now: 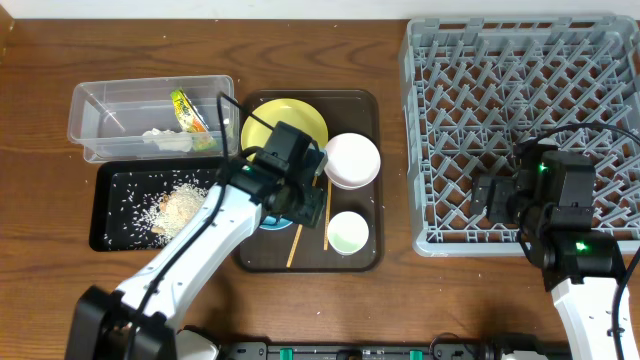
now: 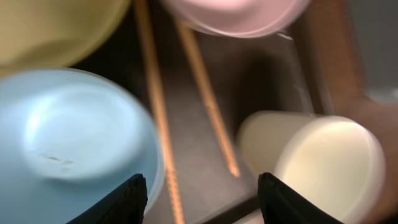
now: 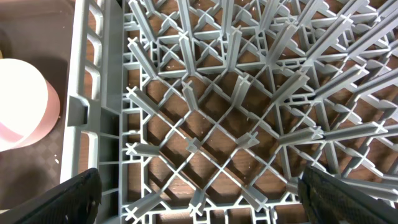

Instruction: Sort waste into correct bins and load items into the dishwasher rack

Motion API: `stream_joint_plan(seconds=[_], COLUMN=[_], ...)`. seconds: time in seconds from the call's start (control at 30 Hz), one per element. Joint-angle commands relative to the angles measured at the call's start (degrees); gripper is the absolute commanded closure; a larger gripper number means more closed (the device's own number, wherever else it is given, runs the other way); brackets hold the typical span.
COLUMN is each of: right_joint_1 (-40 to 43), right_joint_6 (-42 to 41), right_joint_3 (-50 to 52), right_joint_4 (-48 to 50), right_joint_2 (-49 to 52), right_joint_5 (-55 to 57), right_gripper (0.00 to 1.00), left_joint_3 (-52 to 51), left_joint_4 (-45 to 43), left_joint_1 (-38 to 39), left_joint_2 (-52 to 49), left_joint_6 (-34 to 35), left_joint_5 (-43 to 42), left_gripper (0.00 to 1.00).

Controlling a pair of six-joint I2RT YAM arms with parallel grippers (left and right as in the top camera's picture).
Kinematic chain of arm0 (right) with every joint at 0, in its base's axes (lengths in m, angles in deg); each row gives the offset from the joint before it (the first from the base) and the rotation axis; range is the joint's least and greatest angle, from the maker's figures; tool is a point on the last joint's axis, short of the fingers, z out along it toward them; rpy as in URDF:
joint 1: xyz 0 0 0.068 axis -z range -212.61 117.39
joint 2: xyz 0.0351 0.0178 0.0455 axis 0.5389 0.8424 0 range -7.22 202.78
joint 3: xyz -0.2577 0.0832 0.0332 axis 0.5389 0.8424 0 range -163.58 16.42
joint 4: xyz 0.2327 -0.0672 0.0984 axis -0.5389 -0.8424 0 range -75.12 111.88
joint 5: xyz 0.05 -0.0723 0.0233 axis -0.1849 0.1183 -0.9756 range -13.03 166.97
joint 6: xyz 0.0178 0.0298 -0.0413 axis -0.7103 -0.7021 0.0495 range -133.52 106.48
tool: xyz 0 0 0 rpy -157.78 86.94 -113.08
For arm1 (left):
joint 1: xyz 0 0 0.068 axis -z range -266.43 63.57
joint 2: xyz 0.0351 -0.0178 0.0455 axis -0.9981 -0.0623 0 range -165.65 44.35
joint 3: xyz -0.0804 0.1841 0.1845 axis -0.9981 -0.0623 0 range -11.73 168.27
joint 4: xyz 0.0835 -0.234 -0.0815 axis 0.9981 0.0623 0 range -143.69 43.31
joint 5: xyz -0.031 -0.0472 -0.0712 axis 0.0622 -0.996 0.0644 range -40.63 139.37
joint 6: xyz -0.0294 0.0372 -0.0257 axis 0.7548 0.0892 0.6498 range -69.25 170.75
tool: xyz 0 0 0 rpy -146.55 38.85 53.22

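Observation:
My left gripper [image 1: 297, 208] [image 2: 202, 202] is open and empty, low over the brown serving tray. It hovers between the light blue bowl [image 1: 270, 222] [image 2: 68, 130] and the small white cup [image 1: 347, 232] [image 2: 317, 155]. Two wooden chopsticks [image 1: 327, 215] [image 2: 155, 106] lie beneath it. The yellow plate [image 1: 270, 122] [image 2: 50, 25] and pale pink bowl [image 1: 352, 160] [image 2: 236, 12] sit behind. My right gripper [image 1: 487, 198] [image 3: 199, 193] is open and empty over the grey dishwasher rack [image 1: 600, 60] [image 3: 99, 93]. The clear tub [image 1: 90, 105] holds the snack wrapper [image 1: 188, 110] and paper scrap [image 1: 165, 140]. The black tray [image 1: 110, 225] holds rice grains [image 1: 180, 205].
The dark brown serving tray [image 1: 365, 100] sits between the bins and the rack. The rack's left wall stands beside my right gripper. A pale round vessel [image 3: 22, 102] shows beyond that wall in the right wrist view. Bare wooden table [image 1: 420, 300] runs along the front.

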Motion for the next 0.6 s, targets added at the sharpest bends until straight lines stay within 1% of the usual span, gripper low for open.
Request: stream_joint_plan(seconds=[0.0,0.17,0.27,0.33,0.37,0.4,0.43,0.47,0.5,0.57], right_joint_1=[-0.7,-0.7,-0.7,-0.7,-0.7,-0.7,-0.7,-0.7,-0.7,-0.7], right_joint_6=[-0.7,-0.7,-0.7,-0.7,-0.7,-0.7,-0.7,-0.7,-0.7,-0.7], right_joint_3=[-1.2,-1.2,-1.2,-1.2,-1.2,-1.2,-1.2,-1.2,-1.2,-1.2], right_joint_4=[-0.1,-0.1,-0.1,0.0,-0.1,-0.1,-0.1,-0.2,-0.2,-0.3], right_joint_2=[-0.3,-0.3,-0.3,-0.3,-0.3,-0.3,-0.3,-0.3,-0.3,-0.3], right_joint_5=[-0.3,-0.3,-0.3,-0.3,-0.3,-0.3,-0.3,-0.3,-0.3,-0.3], right_gripper=[0.01,0.01,0.01,0.01,0.01,0.01,0.01,0.01,0.01,0.01], left_joint_3=[-0.8,-0.8,-0.8,-0.8,-0.8,-0.7,-0.7,-0.5,-0.2,0.7], left_joint_4=[-2.2,-4.9,-5.5,-5.7,-5.7,-5.6,-5.6,-5.4,-5.2,-4.2], left_joint_1=[0.0,0.0,0.0,0.0,0.0,0.0,0.0,0.0,0.0,0.0], left_joint_2=[-3.4,-9.2,-12.7,-14.4,-15.0,-15.1,-15.0,-14.6,-14.1,-12.3], left_joint_6=[3.2,3.6,3.7,3.7,3.7,3.7,3.7,3.7,3.7,3.7], left_joint_5=[8.3,8.2,8.2,8.2,8.2,8.2,8.2,8.2,8.2,8.2], left_gripper=[0.4,0.41,0.44,0.54,0.67,0.73,0.79,0.82,0.88,0.93])
